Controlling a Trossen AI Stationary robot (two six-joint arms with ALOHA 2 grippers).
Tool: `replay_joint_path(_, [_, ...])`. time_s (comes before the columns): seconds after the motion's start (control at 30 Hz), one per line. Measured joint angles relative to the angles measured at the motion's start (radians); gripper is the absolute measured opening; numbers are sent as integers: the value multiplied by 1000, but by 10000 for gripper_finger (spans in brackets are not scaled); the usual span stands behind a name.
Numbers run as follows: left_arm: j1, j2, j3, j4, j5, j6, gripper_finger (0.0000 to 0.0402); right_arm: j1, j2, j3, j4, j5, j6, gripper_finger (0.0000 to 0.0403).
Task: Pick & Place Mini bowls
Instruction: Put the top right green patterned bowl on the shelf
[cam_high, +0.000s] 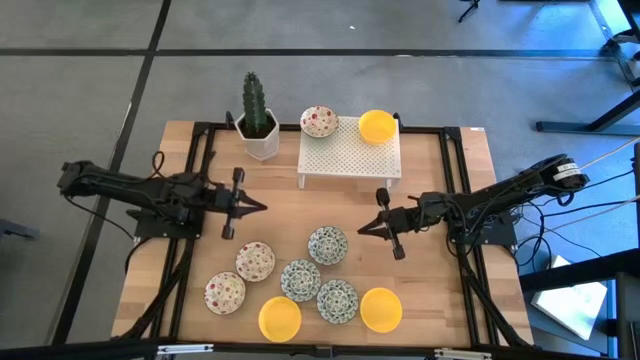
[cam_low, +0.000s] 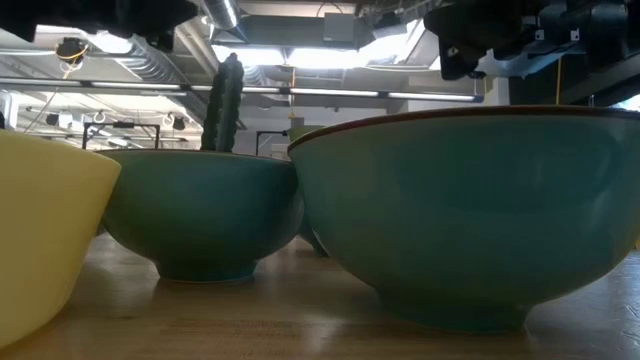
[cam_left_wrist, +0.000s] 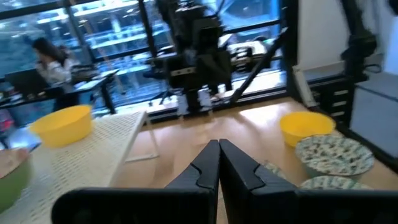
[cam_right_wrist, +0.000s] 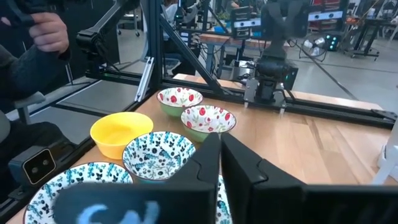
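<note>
While both arms hang above the middle of the wooden table (cam_high: 440, 175), the stock stands as follows.

White perforated rack (cam_high: 350, 150), far edge, centre: carries one red-specked bowl (cam_high: 319, 121) at its left end and one yellow bowl (cam_high: 377, 126) at its right end. Both look empty.

White hexagonal pot (cam_high: 261, 137), just left of the rack: holds a green cactus (cam_high: 254, 98), upright.

Near edge of the table, seven bowls, all empty: two red-specked bowls (cam_high: 255, 261) (cam_high: 225, 292) toward the left; three blue-green patterned bowls (cam_high: 328, 245) (cam_high: 300, 280) (cam_high: 338, 301) clustered near the centre; two yellow bowls (cam_high: 280, 318) (cam_high: 381, 309) closest to the near edge.

Left gripper (cam_high: 262, 207): over the table's left half, fingers pressed together, nothing between them. Right gripper (cam_high: 362, 230): over the right half, beside the patterned cluster, fingers together or nearly so, nothing between them.

Surrounds: grey floor around the table; black frame rails along the table's sides; glazed walls and ceiling lights beyond; a seated person (cam_left_wrist: 50, 59) at a desk in the left wrist view, and a person's hand (cam_right_wrist: 50, 30) at the table's side in the right wrist view.
</note>
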Motion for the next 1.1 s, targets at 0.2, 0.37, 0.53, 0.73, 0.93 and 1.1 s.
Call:
replay_joint_path(0.2, [0, -67, 0, -62, -36, 18, 4, 0, 0, 0, -25, 1, 8, 18])
replay_joint_path(0.37, [0, -102, 0, -131, -41, 44, 4, 0, 0, 0, -23, 1, 10, 18])
replay_joint_path(0.53, [0, -122, -26, -109, -54, 51, 4, 0, 0, 0, -21, 1, 25, 19])
replay_joint_path(0.73, [2, -142, -56, -99, -71, 61, 4, 0, 0, 0, -19, 2, 24, 19])
replay_joint_path(0.93, [2, -145, -56, -78, -72, 52, 4, 0, 0, 0, -14, 2, 16, 19])
replay_joint_path(1.1, [2, -144, -56, -76, -72, 17, 4, 0, 0, 0, -13, 2, 9, 19])
